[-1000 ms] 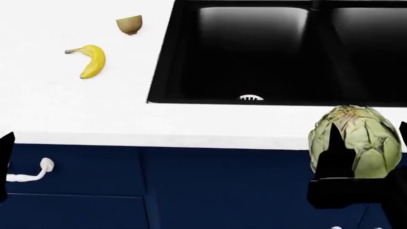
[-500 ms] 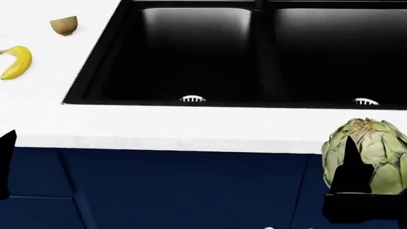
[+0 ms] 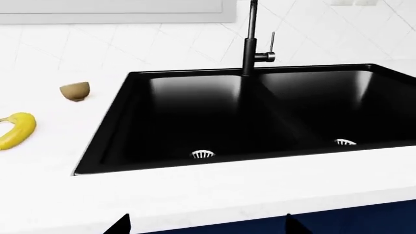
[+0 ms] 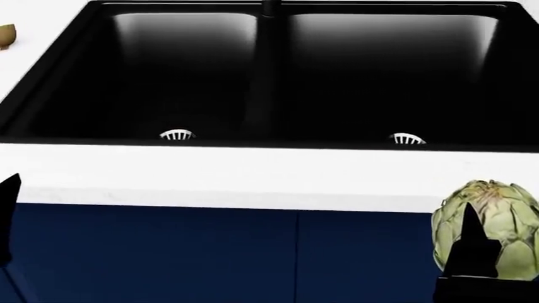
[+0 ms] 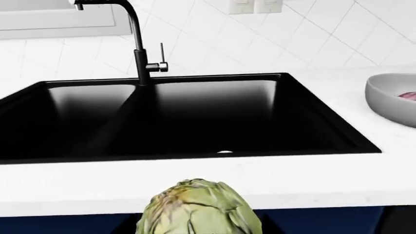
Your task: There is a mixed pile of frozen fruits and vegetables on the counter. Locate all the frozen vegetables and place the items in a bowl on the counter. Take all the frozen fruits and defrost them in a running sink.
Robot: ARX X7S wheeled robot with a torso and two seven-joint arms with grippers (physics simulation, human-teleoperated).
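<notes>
The artichoke (image 4: pixel 493 228) is off the counter (image 4: pixel 252 177), held in front of the counter's thick front edge and level with the dark blue cabinets (image 4: pixel 211 252), on the right side of the sink (image 4: pixel 269 69). The right gripper (image 4: pixel 488 252) is clamped around it: one black finger (image 4: pixel 471 243) stands up across its front in the head view, while the rest of the gripper runs out of the picture. In the right wrist view the artichoke (image 5: pixel 198 207) sits close under the camera, its scaly pale green leaves pointing toward the sink (image 5: pixel 182 117). The sink is a glossy black double basin with a round metal drain (image 4: pixel 176 134) in the left basin and another drain (image 4: pixel 406 139) in the right one, and a tall black faucet (image 5: pixel 140 44) rises behind the divider between them. To the right of the sink, on the counter, stands a light-grey bowl (image 5: pixel 390 100) with something pinkish showing inside it; what that is cannot be told. To the left of the sink lie the halved kiwi (image 3: pixel 75 90) and, nearer the counter's front edge, the banana (image 3: pixel 16 130), both apart from the sink rim. Of the left gripper (image 4: pixel 9 218) only a black finger tip shows at the left edge of the head view, below the sink's front corner, and whether it is spread or closed cannot be told.
</notes>
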